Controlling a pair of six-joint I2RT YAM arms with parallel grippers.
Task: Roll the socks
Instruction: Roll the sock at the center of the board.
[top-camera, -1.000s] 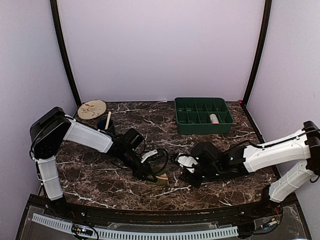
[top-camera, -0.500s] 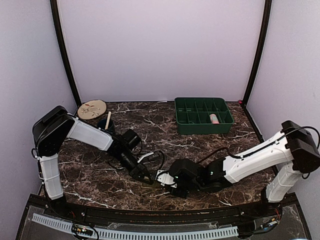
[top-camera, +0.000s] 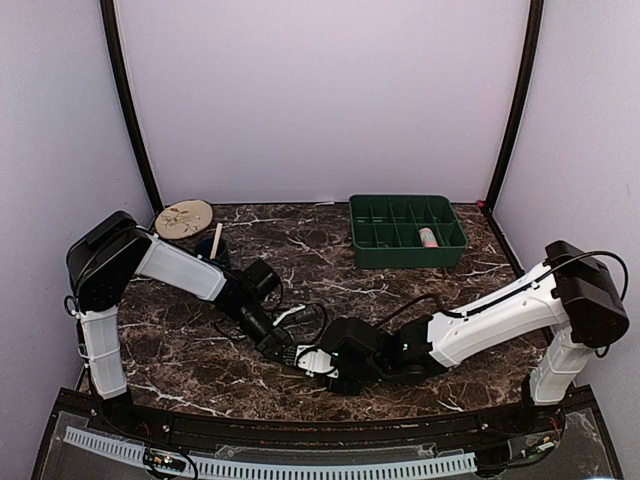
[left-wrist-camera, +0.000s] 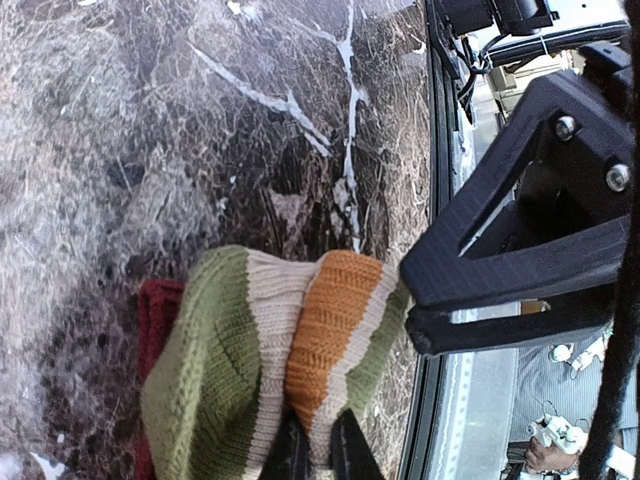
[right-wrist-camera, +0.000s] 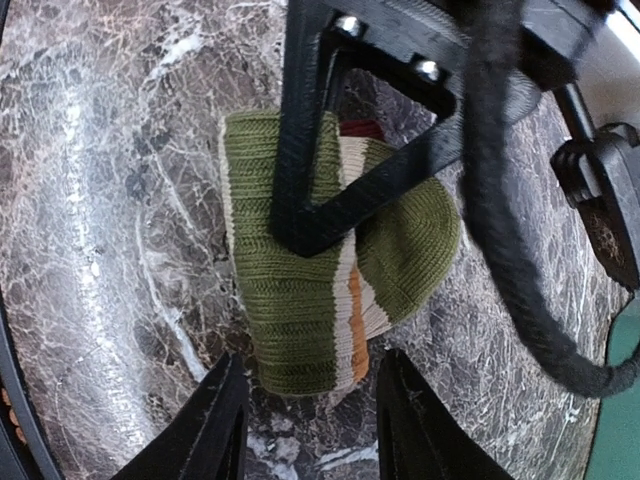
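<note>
inspection of the table: the striped sock lies near the front edge, between the two end effectors. what appears to be the pink sock is seen well apart, in a compartment of the green tray.

hazards noted:
- the striped sock is placed close to the table's front rim; if it is pushed further that way, it could be lost over the edge.
- it is held by only a thin pinch of fabric, so a sideways pull could draw the knit out and loosen the fold.
- the two end effectors are crowded together, with a black cable hanging across them; a clash or a snag is judged possible.

orientation: the sock is bunched or folded, so its full length cannot be read. the visible bundle is longer than wide. its long axis is judged to run roughly parallel to the front edge, from the left end effector toward the right one, with the stripes along it.

left end effector: narrow, pinched on the striped sock.
right end effector: spread partway, nothing held, one finger on either side of the sock's end; contact cannot be told.
</note>
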